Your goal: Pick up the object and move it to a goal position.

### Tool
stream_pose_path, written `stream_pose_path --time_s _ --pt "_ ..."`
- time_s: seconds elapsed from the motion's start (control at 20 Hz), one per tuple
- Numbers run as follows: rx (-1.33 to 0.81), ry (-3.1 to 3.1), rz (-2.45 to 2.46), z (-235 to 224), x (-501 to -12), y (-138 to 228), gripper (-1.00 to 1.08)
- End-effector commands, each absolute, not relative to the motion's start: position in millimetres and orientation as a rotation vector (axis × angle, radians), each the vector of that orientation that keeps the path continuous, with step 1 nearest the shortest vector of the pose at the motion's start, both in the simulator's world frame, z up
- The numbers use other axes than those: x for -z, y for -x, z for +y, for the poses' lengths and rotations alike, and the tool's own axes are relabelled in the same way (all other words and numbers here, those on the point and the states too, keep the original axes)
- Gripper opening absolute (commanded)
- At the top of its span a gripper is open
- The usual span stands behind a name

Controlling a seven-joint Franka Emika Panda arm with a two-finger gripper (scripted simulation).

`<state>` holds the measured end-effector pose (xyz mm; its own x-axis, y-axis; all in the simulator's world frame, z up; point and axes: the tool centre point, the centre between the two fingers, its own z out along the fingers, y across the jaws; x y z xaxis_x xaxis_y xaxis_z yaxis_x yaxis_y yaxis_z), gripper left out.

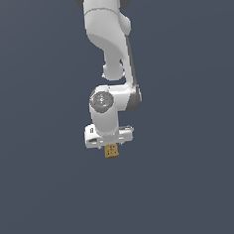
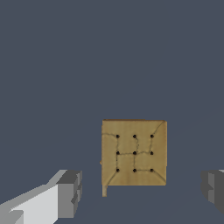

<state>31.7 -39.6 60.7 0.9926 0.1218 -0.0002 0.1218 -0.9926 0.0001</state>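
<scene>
The object (image 2: 134, 152) is a small tan-brown block with a grid of tiny dark dots on the face turned to the wrist camera. It lies between the two grey fingertips (image 2: 70, 192) of my gripper (image 2: 141, 190), with a clear gap on each side, so the gripper is open and touches nothing. In the exterior view the object (image 1: 111, 151) shows just under the white hand of the gripper (image 1: 110, 145), near the middle of the picture. The fingers themselves are hidden there behind the hand and the block.
A plain dark grey-blue surface (image 1: 194, 182) fills the scene all around. The white arm (image 1: 107, 30) comes down from the top of the exterior view. No other objects or markers show.
</scene>
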Motion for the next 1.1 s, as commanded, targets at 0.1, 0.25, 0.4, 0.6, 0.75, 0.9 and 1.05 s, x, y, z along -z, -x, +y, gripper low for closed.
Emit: stream_pose_path --time_s 0.1,0.25,0.4,0.6,0.75,0.9,1.05 --pt "0.001 -3.136 0.193 -40 -49 -31 1.00" --pt "0.000 -3.136 0.195 -40 -34 -31 1.00" --pt "0.000 -3.135 0.196 -40 -20 -31 1.00" --pt "0.000 -3.135 0.197 -40 -11 -31 1.00" --pt "0.000 -3.135 0.197 -40 -11 -32 -1.00" --pt "0.000 -3.135 0.197 -40 -11 -32 -1.00" --pt "0.000 -3.135 0.197 -40 -11 -32 -1.00"
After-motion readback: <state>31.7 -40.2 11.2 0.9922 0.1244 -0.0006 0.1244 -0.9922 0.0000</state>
